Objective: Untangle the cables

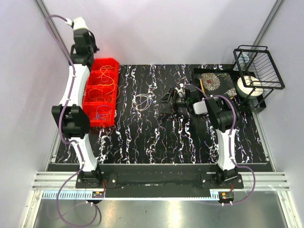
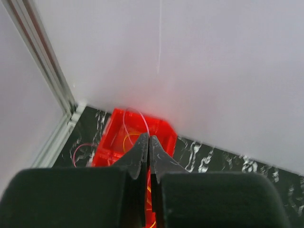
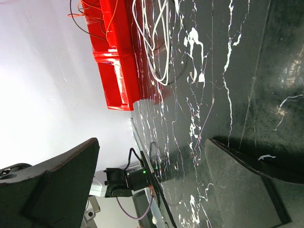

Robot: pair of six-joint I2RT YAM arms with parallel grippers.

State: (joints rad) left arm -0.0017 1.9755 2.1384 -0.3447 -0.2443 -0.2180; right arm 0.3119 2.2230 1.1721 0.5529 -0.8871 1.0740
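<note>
Little of the untangling looks done; most of the cables lie heaped in orange and yellow loops inside the red bin, with a few blue strands at its near end, and only 1 pale coil lies apart on the table just to the right of the bin. I judge that nearly the whole tangle is left to separate. The left gripper hangs high over the far end of the bin with its 2 fingers pressed together; a thin pale loop rises from the bin towards the tips, but whether a strand is pinched there I cannot tell, the wire being too fine. The right gripper sits low on the table to the right of the bin, beyond the loose coil, jaws spread wide and holding nothing. How the loops in the bin interlock is too small to make out; the right wrist view cuts off the far part of the bin.
</note>
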